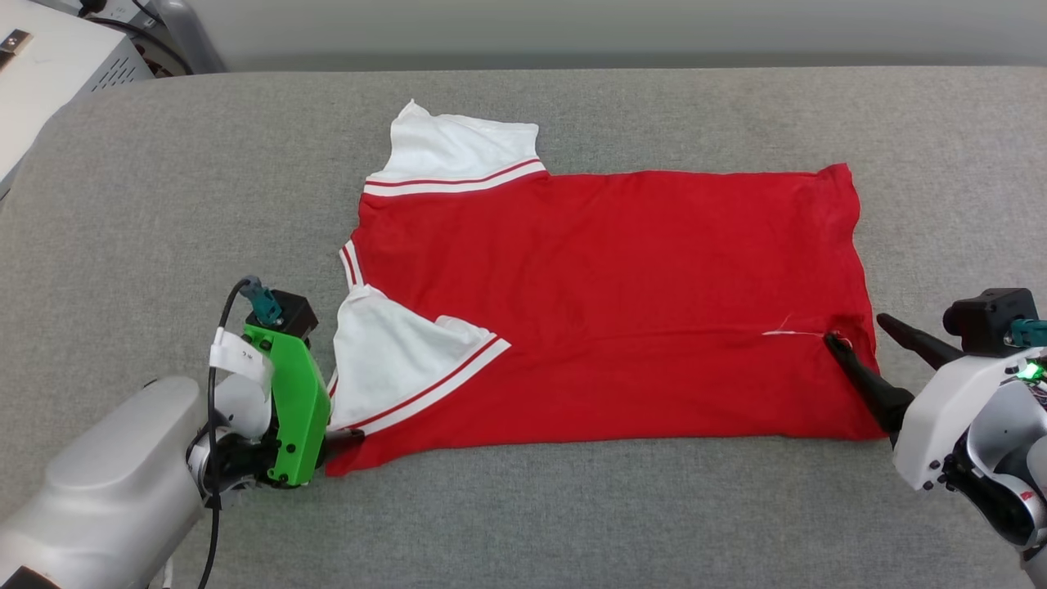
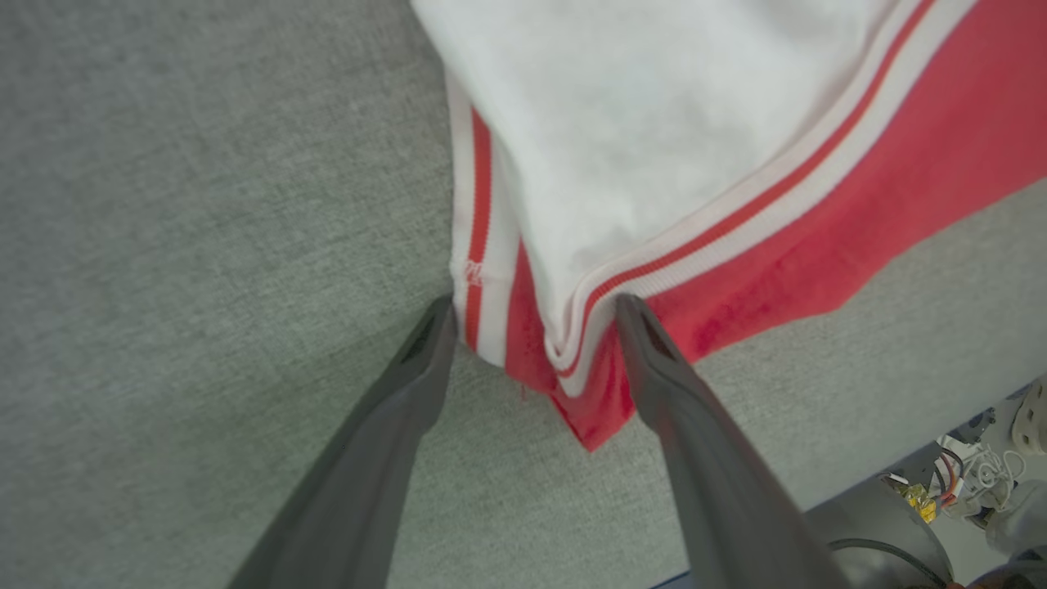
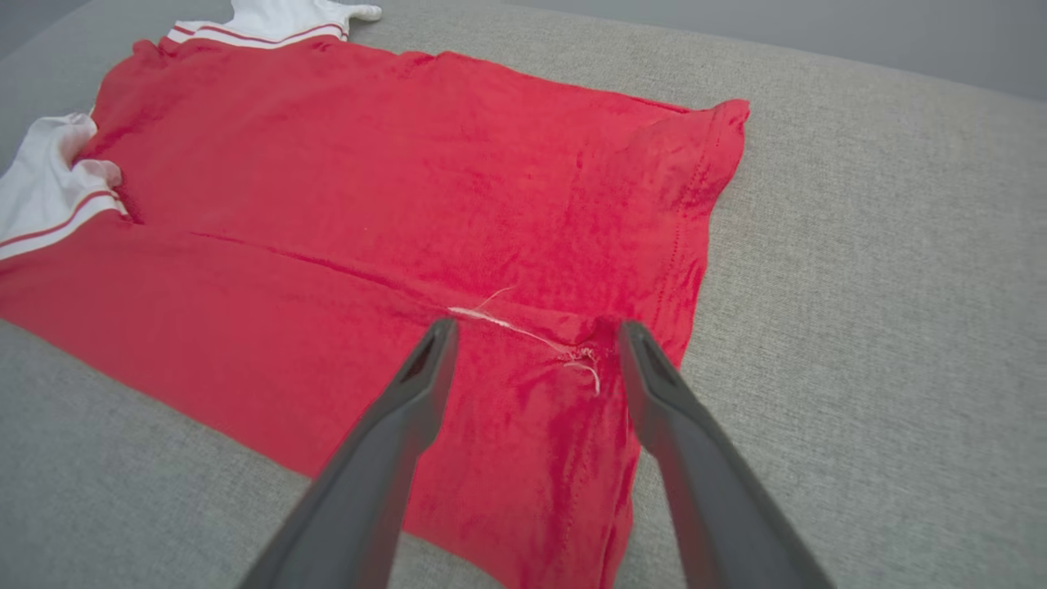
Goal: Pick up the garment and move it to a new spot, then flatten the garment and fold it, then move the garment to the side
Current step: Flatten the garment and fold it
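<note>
A grey, cloth-covered surface (image 1: 572, 507) with a rounded far-left corner is seen, and one thing is laid directly on it: the garment (image 1: 605, 311). It is spread flat across the middle with its plain red side up, the neck end turned to the left and the hem to the right. The far sleeve (image 1: 454, 151), white with red-and-white striped trim, is stretched out onto the grey cloth. The near sleeve (image 1: 393, 360) is folded inward over the red body. A loose white thread (image 1: 789, 332) is seen on a crease near the hem.

garment (image 2: 654, 123) cropped above (left wrist), pale box (image 1: 49, 69) cropped
</note>
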